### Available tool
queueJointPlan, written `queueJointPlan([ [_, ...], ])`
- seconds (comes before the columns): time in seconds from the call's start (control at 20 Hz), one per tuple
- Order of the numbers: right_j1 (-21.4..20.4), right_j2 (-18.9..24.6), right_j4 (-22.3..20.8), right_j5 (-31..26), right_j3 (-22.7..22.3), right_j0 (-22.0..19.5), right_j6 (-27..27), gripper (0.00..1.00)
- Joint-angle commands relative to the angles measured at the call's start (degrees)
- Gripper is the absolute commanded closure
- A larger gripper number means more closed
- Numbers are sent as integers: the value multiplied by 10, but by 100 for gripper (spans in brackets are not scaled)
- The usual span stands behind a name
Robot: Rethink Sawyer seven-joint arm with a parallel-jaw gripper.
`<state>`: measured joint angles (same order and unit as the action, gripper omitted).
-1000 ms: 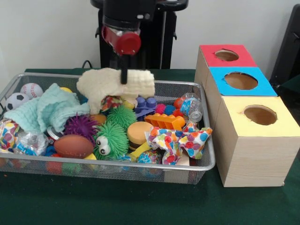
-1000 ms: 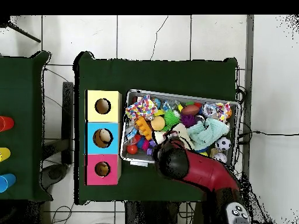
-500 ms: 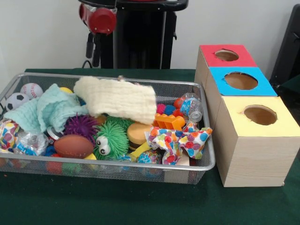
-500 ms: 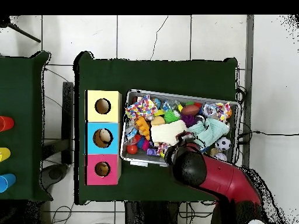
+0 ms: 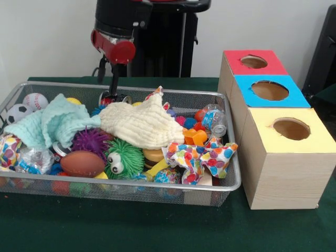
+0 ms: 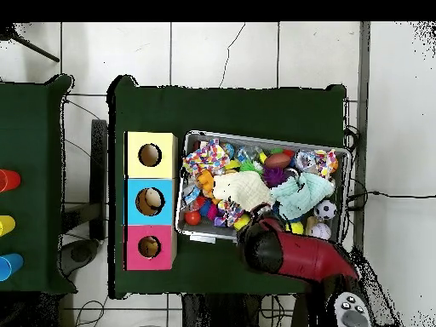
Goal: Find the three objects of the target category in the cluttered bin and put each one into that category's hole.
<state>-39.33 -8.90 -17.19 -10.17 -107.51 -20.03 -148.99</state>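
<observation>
One cream cloth (image 5: pixel 140 124) lies loose in the bin (image 5: pixel 220 185); gripper (image 5: pixel 107 90) grip unclear

The gripper (image 5: pixel 107 79) hangs over the far rim of the silver wire mesh bin (image 5: pixel 231 181), which is packed with toys, leaving no bare floor inside. Just beside it a crumpled cream knitted cloth (image 5: pixel 139 125) covers the middle; a pale mint cloth (image 5: pixel 52 123) lies on its other side. The three holes of the wooden box (image 5: pixel 283 157) are unobstructed from above.
</observation>
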Motion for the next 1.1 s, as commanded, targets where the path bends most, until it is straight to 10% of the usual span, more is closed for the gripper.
queueJointPlan([
  [0.05, 134, -67, -55, 32, 76, 44, -15, 0],
  [0.6, 247, -150, -38, 121, 123, 73, -33, 0],
  [1.1, 219, -130, -55, 134, 112, 25, 2, 0],
])
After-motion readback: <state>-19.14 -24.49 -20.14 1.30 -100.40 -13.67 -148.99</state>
